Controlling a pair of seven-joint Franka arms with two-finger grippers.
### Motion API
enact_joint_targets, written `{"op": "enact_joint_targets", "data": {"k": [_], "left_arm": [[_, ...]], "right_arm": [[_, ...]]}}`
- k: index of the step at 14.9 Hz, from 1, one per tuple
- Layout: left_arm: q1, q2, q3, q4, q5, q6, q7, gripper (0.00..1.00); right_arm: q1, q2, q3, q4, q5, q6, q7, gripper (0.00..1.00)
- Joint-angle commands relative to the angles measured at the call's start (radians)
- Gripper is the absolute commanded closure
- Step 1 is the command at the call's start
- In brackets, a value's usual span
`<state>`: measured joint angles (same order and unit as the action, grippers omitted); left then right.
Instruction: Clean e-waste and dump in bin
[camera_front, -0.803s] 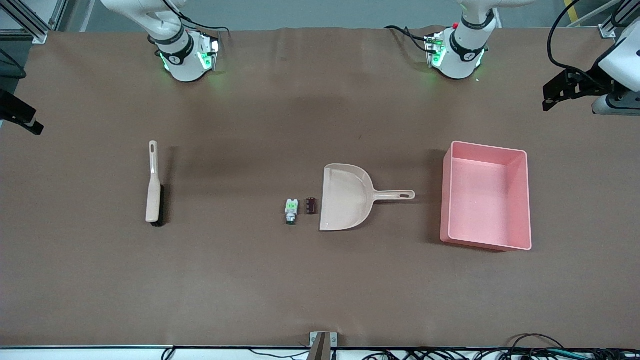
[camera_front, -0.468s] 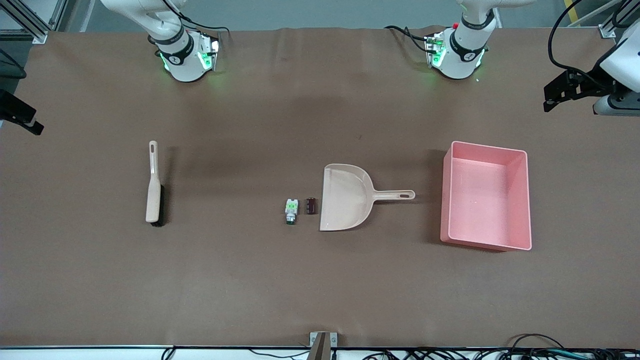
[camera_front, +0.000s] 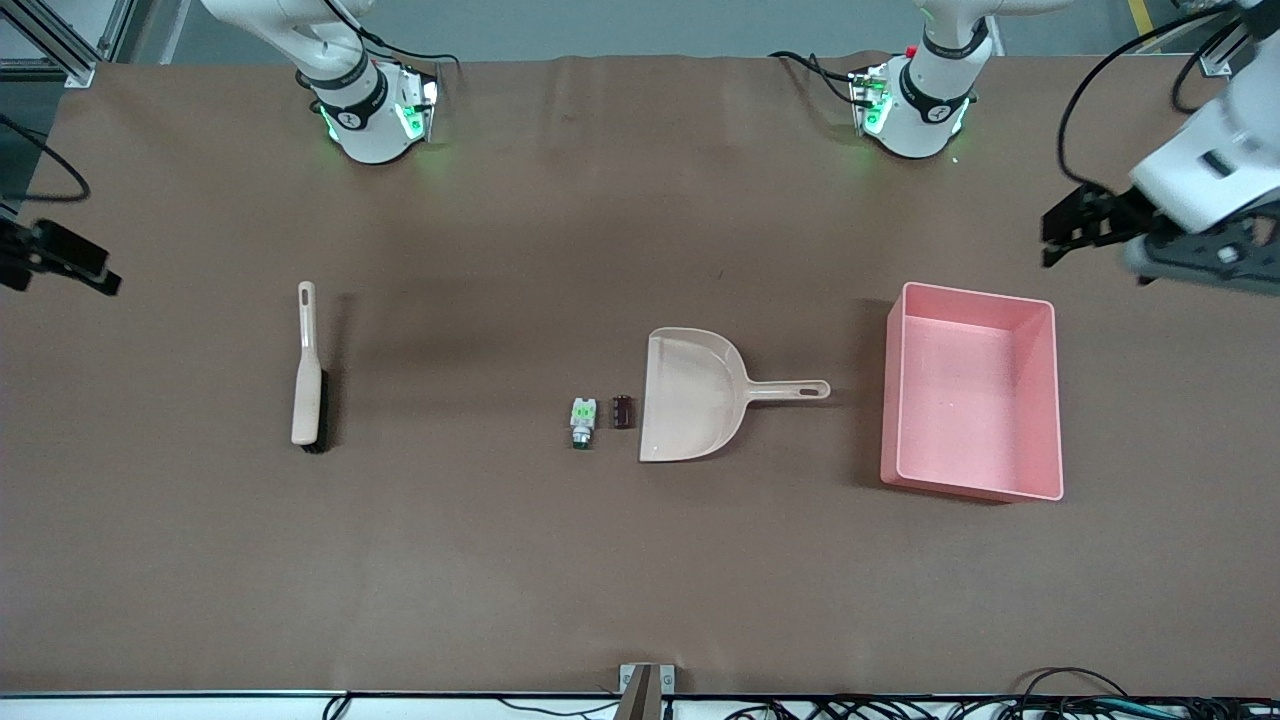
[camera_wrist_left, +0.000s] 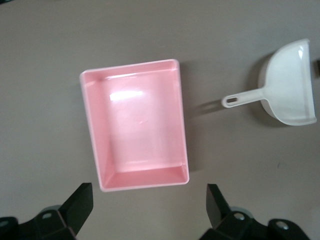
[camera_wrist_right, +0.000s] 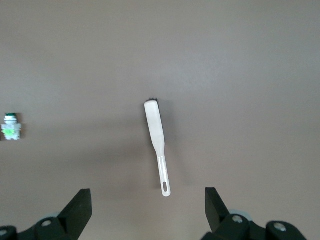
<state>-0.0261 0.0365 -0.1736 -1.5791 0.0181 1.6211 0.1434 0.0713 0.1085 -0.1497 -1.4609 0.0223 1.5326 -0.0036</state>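
Brush, beige plastic with dark bristles (camera_front: 308, 372), toward the right arm's end from the pink rectangular plastic bin (camera_front: 970, 392); right claw (camera_wrist_right: 147, 212) spread open above it. E-waste, tiny white-green part (camera_front: 583, 419) and dark block (camera_front: 623, 411), between brush and bin, just beside the beige dustpan (camera_front: 690, 395): likely light, rigid, skittish; better swept than pinched. Left claw (camera_wrist_left: 150, 210) open above bin.

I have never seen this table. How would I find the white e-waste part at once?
Start from the pink bin and go toward the right arm's end of the table, past the beige dustpan. Just off its wide mouth lie two tiny parts, side by side. The dark brown block is next to the dustpan; the white part with green marks comes after it.
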Motion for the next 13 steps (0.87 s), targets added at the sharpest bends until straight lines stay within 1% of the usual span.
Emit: {"op": "enact_joint_targets", "data": {"k": [1,3,4,5,6,7,9,10,12,13], "left_arm": [[0.002,0.071,-0.087,0.004,0.003,0.037,0.070,0.00],[0.000,0.121,-0.160,-0.007,0.009,0.049,0.076,0.00],[-0.003,0.149,-0.199,-0.012,0.047,0.078,0.076,0.00],[-0.021,0.169,-0.233,-0.025,0.124,0.103,0.076,0.00],[-0.038,0.184,-0.251,-0.027,0.172,0.118,0.076,0.00],[-0.049,0.215,-0.259,-0.027,0.187,0.131,0.077,0.00],[-0.072,0.276,-0.260,-0.030,0.195,0.190,0.128,0.00],[-0.086,0.304,-0.260,-0.032,0.200,0.227,0.175,0.00],[-0.094,0.357,-0.260,-0.032,0.236,0.259,0.218,0.00],[-0.107,0.376,-0.262,-0.032,0.268,0.264,0.226,0.00]], "right_arm": [[0.022,0.077,0.004,0.011,-0.002,0.001,0.011,0.00],[0.044,0.120,0.004,0.011,-0.001,0.001,0.011,0.00],[0.054,0.123,0.004,0.008,-0.002,0.001,0.008,0.00],[0.059,0.131,0.004,0.005,-0.002,0.003,0.004,0.00],[0.059,0.158,0.004,0.004,-0.001,0.004,-0.024,0.00],[0.053,0.175,0.006,0.002,0.001,0.001,-0.065,0.00],[0.047,0.186,0.004,-0.016,-0.008,0.006,-0.099,0.00],[0.045,0.197,0.004,-0.028,-0.012,0.036,-0.101,0.00],[0.044,0.182,0.004,-0.145,-0.010,0.137,-0.101,0.00],[0.042,0.156,0.002,-0.229,-0.010,0.211,-0.101,0.00]]}}
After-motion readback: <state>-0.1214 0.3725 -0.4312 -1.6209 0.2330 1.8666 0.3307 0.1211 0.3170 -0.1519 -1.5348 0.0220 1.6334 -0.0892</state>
